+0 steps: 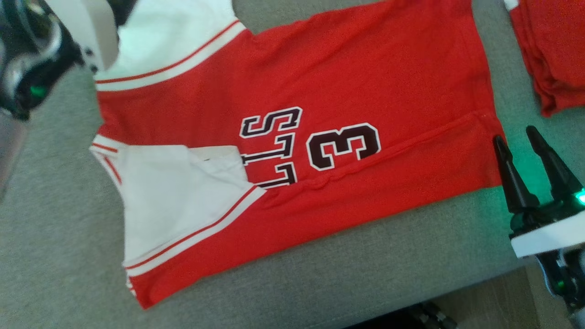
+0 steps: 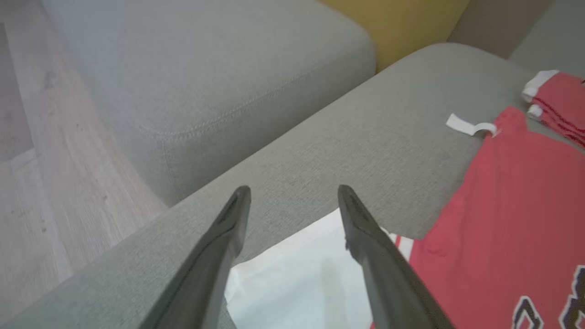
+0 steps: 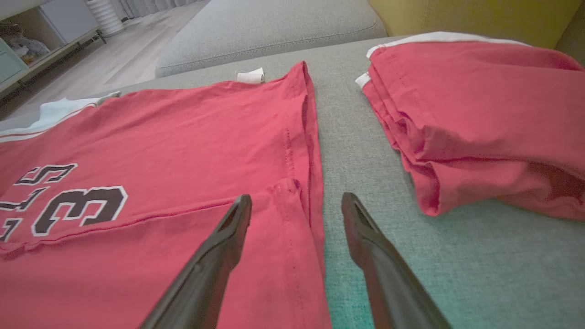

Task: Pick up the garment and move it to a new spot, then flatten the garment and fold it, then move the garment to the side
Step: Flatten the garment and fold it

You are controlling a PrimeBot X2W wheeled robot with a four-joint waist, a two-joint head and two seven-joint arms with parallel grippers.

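You see one jersey [image 1: 329, 87] laid on the sofa [image 1: 55, 228], and one folded red pile [image 1: 553, 50], perhaps several garments, at 1 o'clock. Left gripper [image 2: 292, 194] and right gripper [image 1: 514, 136]: fingers spread, empty.

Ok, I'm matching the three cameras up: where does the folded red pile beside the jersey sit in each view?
Head view: the folded red pile fills the top right corner, cut by the edge.
Left wrist view: the pile is at the upper right edge, white trim showing.
Right wrist view: the pile is large across the right half.
Shared landmark: the red jersey, a strip of grey cushion between them.
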